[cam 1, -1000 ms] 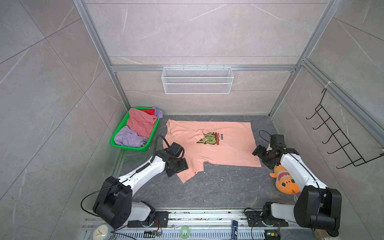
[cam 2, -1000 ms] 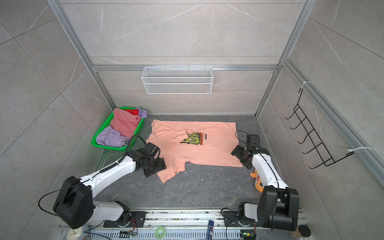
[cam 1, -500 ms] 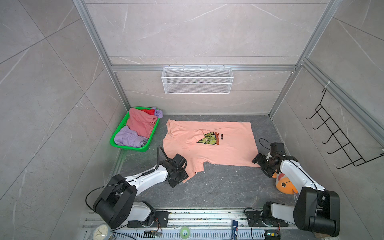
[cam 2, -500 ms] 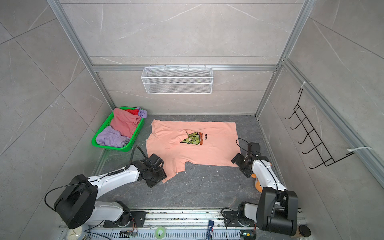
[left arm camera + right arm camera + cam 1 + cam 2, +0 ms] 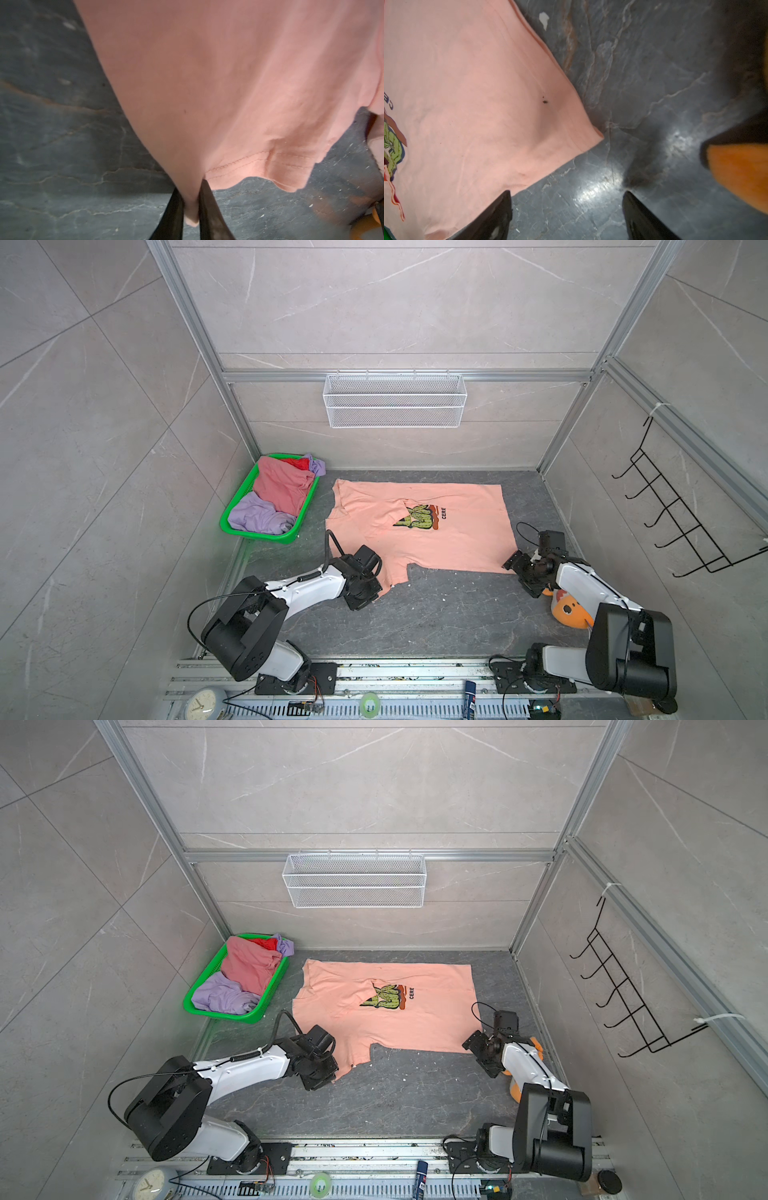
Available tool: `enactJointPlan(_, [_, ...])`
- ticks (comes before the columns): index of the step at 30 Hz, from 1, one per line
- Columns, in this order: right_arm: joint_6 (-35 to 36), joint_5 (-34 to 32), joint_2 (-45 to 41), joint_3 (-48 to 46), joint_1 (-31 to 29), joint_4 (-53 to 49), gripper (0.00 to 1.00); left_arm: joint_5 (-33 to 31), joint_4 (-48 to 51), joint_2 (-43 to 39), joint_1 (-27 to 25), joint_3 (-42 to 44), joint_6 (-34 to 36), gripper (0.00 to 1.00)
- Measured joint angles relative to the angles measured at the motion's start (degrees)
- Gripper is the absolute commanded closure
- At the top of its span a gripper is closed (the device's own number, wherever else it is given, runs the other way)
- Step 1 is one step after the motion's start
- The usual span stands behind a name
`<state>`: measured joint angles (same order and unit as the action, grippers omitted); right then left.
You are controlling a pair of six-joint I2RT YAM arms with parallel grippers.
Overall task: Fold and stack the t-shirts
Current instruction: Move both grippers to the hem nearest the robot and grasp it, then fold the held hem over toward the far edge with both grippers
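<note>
Left tool is pinched tight on the peach shirt, gripping a fold of cloth at the sleeve edge, at the shirt's seven o'clock corner. The right tool stands wide apart and holds nothing (one finger overlaps the hem edge, the other is over bare stone), at the shirt's four o'clock corner.

The dark stone counter carries everything. The peach shirt lies spread flat on it, from the centre toward twelve o'clock, with its collar toward nine o'clock and its hem toward three. The chest graphic faces up, and a small flap of cloth covers its nine o'clock side.

A green basket sits at the counter's ten o'clock, just beside the collar. Inside it, a pink shirt lies crumpled on top, a lavender shirt is bunched at the six o'clock end, and a red shirt peeks out near twelve.

An orange plush toy lies at the counter's four o'clock, partly under the right arm.
</note>
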<state>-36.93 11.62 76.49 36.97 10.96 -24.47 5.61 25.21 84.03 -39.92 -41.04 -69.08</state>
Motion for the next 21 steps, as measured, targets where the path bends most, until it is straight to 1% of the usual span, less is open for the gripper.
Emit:
enactJointPlan(3, [-1.05,0.00,2.73,0.22,0.00,1.88,0.22,-0.87,1.16,-0.31,-0.07,-0.09,0.26,0.98])
enactJointPlan(4, [-1.29,-0.02,3.08,0.31,0.00,2.91,0.24,-1.22,1.70,-0.59,-0.07,-0.13,0.33,0.99])
enactJointPlan(6, [-2.03,-0.24,4.52,0.96,0.02,4.44,0.32,-2.12,2.69,-1.77,-0.07,-0.15,0.74,0.99])
enactJointPlan(7, [-2.29,-0.31,5.31,1.40,0.00,4.90,0.37,-2.54,3.10,-2.38,-0.04,-0.22,0.98,1.00])
enactJointPlan(9, [-2.58,-0.59,6.86,2.10,0.00,6.19,0.52,-3.19,4.00,-3.58,0.00,-0.70,1.70,1.00])
enactJointPlan(11, [-2.78,-1.29,7.72,2.23,0.00,7.06,0.72,-4.24,5.11,-4.72,0.04,-1.68,2.58,1.00])
enactJointPlan(13, [-2.91,-1.79,8.33,2.27,0.00,7.23,0.85,-5.38,6.12,-5.92,0.13,-2.62,3.19,1.00])
enactJointPlan(14, [-2.99,-1.81,8.68,2.27,0.02,7.28,0.90,-5.86,6.75,-6.75,0.28,-3.08,3.45,1.00])
enactJointPlan(17, [-2.64,-1.68,8.63,2.29,0.00,6.67,0.99,-7.19,7.87,-9.53,0.44,-3.50,3.87,1.00])
enactJointPlan(19, [-2.27,-1.51,7.37,2.25,0.00,5.53,1.00,-7.28,8.50,-11.72,0.44,-3.50,3.67,1.00])
enactJointPlan(21, [-2.03,-1.51,3.80,1.95,0.00,3.54,1.00,-7.30,9.01,-14.05,0.22,-3.30,3.08,1.00])
